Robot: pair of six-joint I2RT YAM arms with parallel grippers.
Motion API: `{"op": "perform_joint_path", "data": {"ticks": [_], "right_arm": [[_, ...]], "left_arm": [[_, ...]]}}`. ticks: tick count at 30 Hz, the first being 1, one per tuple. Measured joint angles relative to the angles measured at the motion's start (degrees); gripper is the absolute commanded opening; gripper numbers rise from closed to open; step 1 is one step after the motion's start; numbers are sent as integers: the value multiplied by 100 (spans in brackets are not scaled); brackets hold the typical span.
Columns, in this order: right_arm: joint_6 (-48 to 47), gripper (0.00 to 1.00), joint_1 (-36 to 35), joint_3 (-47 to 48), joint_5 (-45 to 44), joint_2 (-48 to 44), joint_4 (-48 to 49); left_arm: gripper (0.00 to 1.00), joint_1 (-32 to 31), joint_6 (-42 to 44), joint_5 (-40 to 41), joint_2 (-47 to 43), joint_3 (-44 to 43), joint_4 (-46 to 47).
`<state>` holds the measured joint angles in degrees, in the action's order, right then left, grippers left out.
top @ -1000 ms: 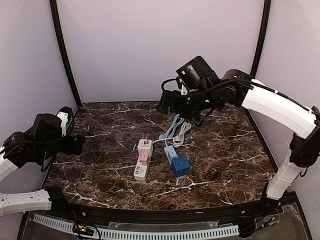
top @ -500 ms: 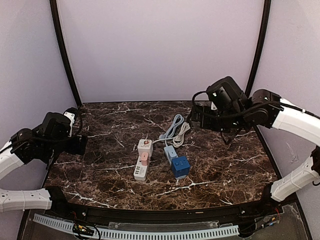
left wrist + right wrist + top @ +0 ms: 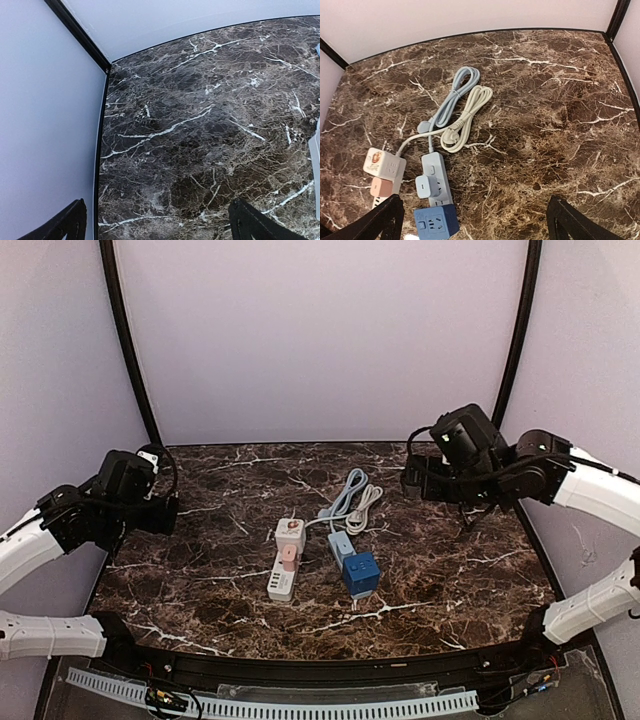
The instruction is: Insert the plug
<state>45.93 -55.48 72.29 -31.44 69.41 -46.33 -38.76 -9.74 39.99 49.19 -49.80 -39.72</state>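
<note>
Dark brown marble counter point(image 3: 450, 570) is carrying everything centre-front. White-and-black R arm point(image 3: 590, 480) is pulling back: 1 s ago it was reaching high over the back-centre, now it's hanging over the right rear, well apart from the strips. L arm point(image 3: 60, 525) is creeping inward along the left edge, also well apart from them.

White power strip point(image 3: 283, 570) & grey-blue power strip point(image 3: 434, 177) are lying side by side, not shifting btwn frames. Coiled light-blue cord point(image 3: 455, 95) and cream cord point(image 3: 470, 112) are lying just behind them, touching each other. Dark-blue cube socket point(image 3: 361, 573) is sitting at the grey-blue strip's near end, pale-blue adapter point(image 3: 426, 185) just behind it.

Cream cord's plug point(image 3: 451, 132) is lying loose on the counter near the grey-blue strip's far end, in no socket.

R pincer point(image 3: 477, 220) is hanging spread wide, holding nothing; L pincer point(image 3: 160, 227) likewise.

Imo: insertion looks done. R arm is retreating, not approaching, so the grasp is already over.
</note>
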Motion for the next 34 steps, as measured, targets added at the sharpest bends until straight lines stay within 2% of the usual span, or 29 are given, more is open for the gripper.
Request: {"op": "perform_joint_path", "data": {"ticks": [5, 8, 15, 17, 26, 34], "right_arm": [[109, 98, 133, 96, 52, 739, -264], [94, 99, 570, -2, 291, 933, -350], [-531, 99, 2459, -595, 925, 103, -96], [-763, 99, 2767, -680, 1058, -199, 13], [-1235, 99, 2883, -1161, 1665, -717, 372], [-1331, 99, 2883, -1233, 1843, -938, 472]], "left_arm": [[99, 459, 11, -72, 98, -57, 52], [99, 776, 15, -177, 98, -61, 46], [99, 2026, 33, -680, 118, -63, 26], [99, 2319, 31, -839, 136, -63, 33], [99, 2474, -90, -1327, 164, -61, 186], [99, 2474, -155, -1460, 146, 26, 337]]}}
